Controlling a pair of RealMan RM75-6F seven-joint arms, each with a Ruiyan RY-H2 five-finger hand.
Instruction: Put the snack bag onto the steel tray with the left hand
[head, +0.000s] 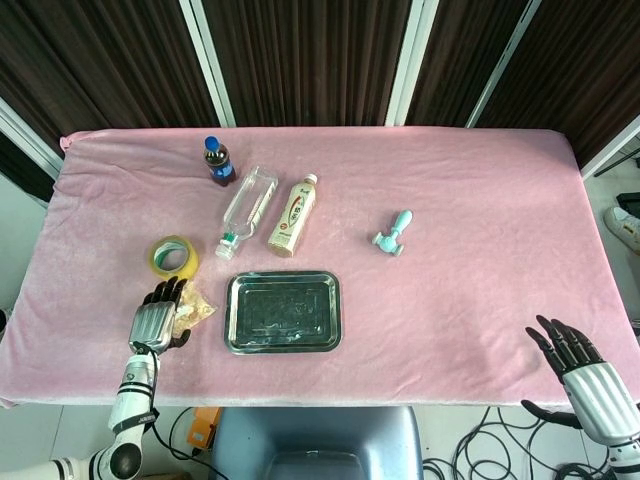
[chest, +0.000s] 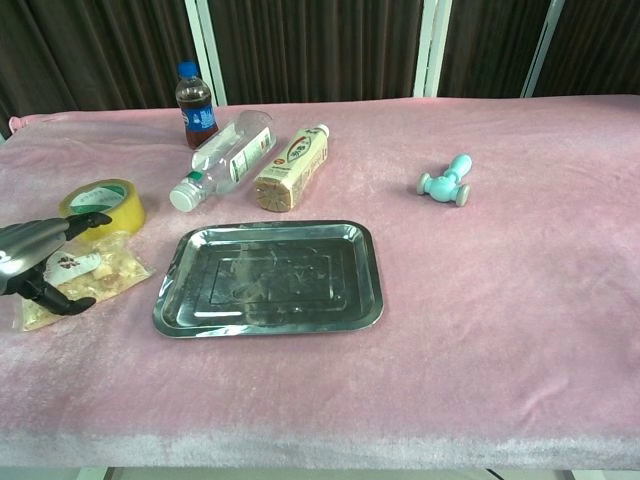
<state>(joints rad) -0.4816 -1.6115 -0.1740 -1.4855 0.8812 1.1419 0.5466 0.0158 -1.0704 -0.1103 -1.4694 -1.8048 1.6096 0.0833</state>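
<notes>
- Chest view is giving me my left hand (chest: 35, 262) at the near left edge of the pink table (chest: 520, 300), fingers reaching over the snack bag (chest: 80, 275) and the thumb curling in under them toward it.
- I am seeing dark fingertips (chest: 95, 218) spread above the bag, and I cannot tell from either view whether they are actually pinching the wrapper or only lying across it.
- The snack bag is lying flat on the cloth directly under the hand and sticking out just past the fingertips, on the side toward the steel tray (chest: 200, 315).
- The steel tray is sitting just beyond the bag from my left hand, apart from the bag, holding nothing.
- A yellow tape roll (chest: 103, 206) is lying just ahead of the fingertips, close beside the bag.
- Further out from the left hand, a cola bottle (chest: 195, 105) is standing upright, with a clear bottle (chest: 225, 150) and a tan drink bottle (chest: 293, 166) lying side by side.
- Head view is showing my right hand (head: 580, 370) well away at the opposite near corner, fingers spread, holding nothing, off the table edge.
- A teal roller (head: 393, 233) is lying between the two hands, toward the far side.
</notes>
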